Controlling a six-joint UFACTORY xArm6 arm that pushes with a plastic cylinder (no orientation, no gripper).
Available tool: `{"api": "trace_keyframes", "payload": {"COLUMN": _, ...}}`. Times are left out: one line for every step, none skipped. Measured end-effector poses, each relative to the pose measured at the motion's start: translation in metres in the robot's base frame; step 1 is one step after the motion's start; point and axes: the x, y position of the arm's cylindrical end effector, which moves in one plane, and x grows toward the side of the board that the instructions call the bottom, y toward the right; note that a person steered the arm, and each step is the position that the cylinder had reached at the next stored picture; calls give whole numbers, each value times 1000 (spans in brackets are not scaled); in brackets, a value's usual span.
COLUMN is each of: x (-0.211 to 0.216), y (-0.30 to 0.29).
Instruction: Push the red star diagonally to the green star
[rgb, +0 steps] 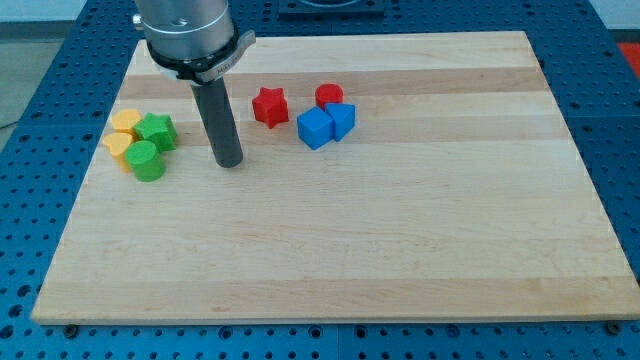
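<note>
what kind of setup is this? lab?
Likely a robotics lab bench: a wooden board lies on a blue perforated table, with small coloured blocks like the red star and green star near my tip.

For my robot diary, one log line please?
my tip between stars | red star upper right, untouched | green star left

My tip (230, 162) sits between the green star (157, 130) and the red star (269, 105), slightly below both, touching neither.
</note>
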Motion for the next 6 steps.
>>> {"api": "trace_keyframes", "payload": {"x": -11, "y": 58}}
{"api": "trace_keyframes", "payload": {"x": -30, "y": 108}}
{"api": "trace_keyframes", "payload": {"x": -40, "y": 107}}
{"api": "trace_keyframes", "payload": {"x": -56, "y": 73}}
{"api": "trace_keyframes", "payload": {"x": -88, "y": 24}}
{"api": "trace_keyframes", "payload": {"x": -128, "y": -23}}
